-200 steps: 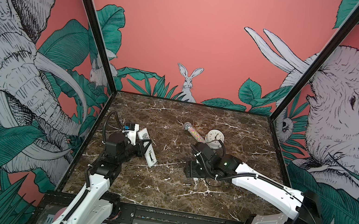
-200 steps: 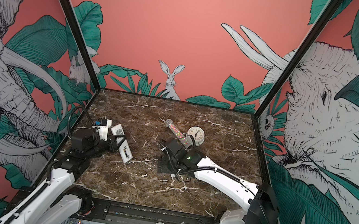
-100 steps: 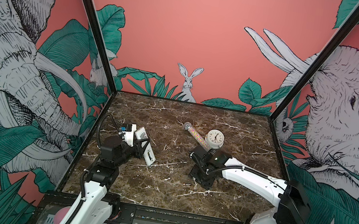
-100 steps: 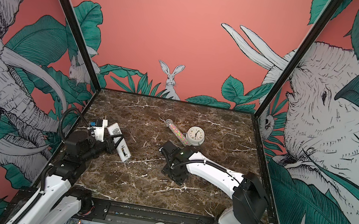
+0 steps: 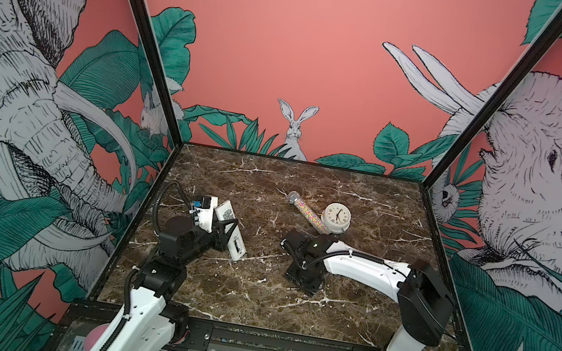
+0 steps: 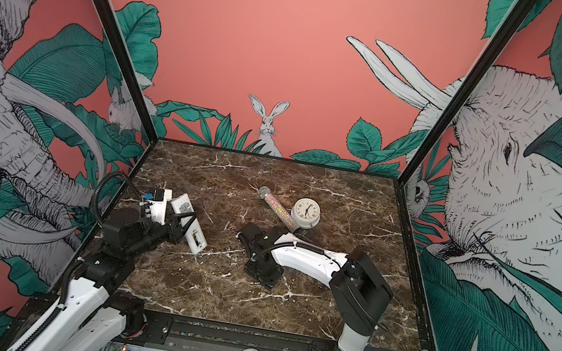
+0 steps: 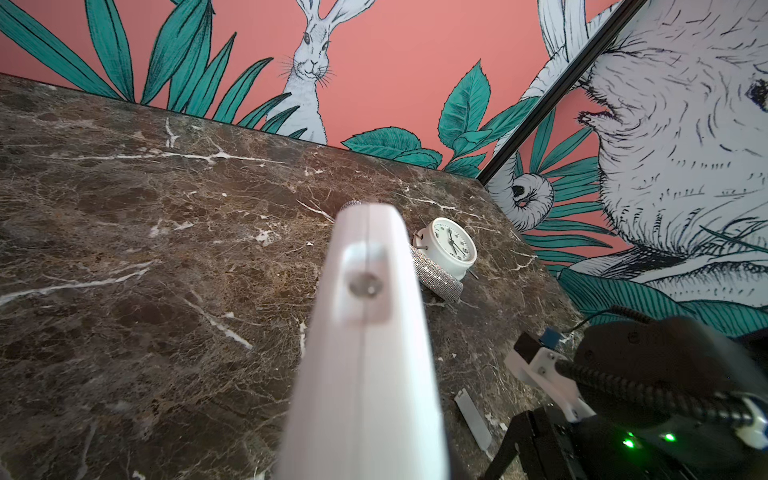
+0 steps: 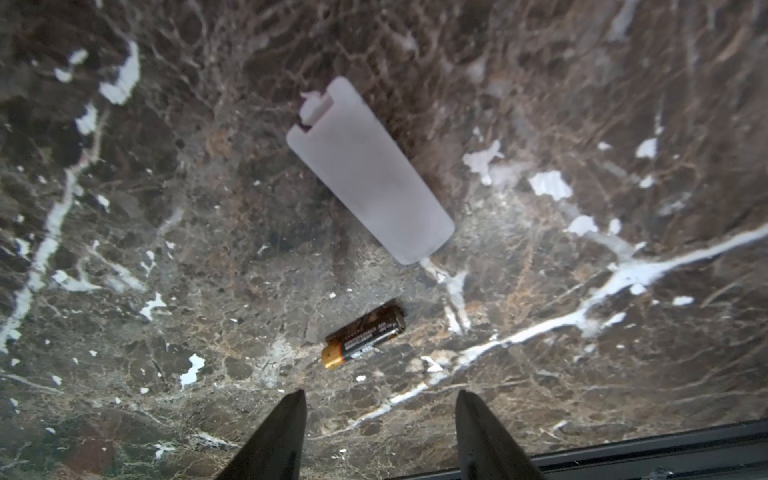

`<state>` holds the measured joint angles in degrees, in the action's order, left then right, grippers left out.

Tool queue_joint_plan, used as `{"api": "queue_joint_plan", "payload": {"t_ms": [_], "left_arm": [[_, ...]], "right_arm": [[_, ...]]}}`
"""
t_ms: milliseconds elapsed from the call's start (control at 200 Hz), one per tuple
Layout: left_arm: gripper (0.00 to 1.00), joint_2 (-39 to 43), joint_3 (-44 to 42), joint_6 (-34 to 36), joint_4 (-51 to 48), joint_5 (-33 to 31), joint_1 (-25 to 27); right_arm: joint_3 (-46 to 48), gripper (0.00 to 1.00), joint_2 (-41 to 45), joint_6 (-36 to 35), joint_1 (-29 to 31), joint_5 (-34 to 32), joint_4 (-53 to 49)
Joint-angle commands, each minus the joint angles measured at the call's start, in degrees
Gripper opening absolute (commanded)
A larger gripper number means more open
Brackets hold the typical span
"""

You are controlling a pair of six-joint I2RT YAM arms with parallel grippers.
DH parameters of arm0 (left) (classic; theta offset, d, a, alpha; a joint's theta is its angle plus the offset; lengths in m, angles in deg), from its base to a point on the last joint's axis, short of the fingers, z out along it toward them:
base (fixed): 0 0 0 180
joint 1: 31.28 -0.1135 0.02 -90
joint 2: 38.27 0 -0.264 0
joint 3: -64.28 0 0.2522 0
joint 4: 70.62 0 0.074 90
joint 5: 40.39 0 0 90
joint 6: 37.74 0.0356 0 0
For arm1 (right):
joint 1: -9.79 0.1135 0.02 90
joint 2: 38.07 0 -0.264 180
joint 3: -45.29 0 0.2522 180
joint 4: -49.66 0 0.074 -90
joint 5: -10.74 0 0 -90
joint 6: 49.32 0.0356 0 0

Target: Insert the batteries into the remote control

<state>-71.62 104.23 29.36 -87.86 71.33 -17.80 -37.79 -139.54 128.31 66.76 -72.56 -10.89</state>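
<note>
While the battery (image 8: 363, 335) lies just ahead, the right gripper (image 8: 380, 395) is parted, empty. The remote control (image 5: 237, 246) is clamped by the left gripper (image 5: 227, 229).

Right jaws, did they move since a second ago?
Yes. The right jaws came toward the front edge of the table, away from the clock, and now hang open by a battery.

Close against the left wrist lens, the remote control (image 7: 365, 353) blurs, runs off the view's edge and hides the middle of the sprinkle tube (image 7: 438, 280); the right gripper (image 8: 380, 399) shows its black body, partly cropped.
</note>
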Motion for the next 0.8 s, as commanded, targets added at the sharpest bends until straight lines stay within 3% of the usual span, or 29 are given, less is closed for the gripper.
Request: {"api": "queue_joint_plan", "payload": {"t_ms": [0, 490, 795], "left_arm": [[0.00, 0.59, -0.62, 0.50, 1.40, -0.81, 0.65], [0.00, -0.53, -0.33, 0.58, 1.64, -0.59, 0.78], [0.00, -0.60, -0.45, 0.68, 1.50, -0.49, 0.77]], "right_arm": [[-1.43, 0.58, -1.44, 10.58, -0.01, -1.80, -0.23], [1.23, 0.53, -3.56, 9.13, -0.33, -0.55, 2.55], [3.17, 0.42, -4.13, 8.16, -0.35, -0.42, 3.76]]}}
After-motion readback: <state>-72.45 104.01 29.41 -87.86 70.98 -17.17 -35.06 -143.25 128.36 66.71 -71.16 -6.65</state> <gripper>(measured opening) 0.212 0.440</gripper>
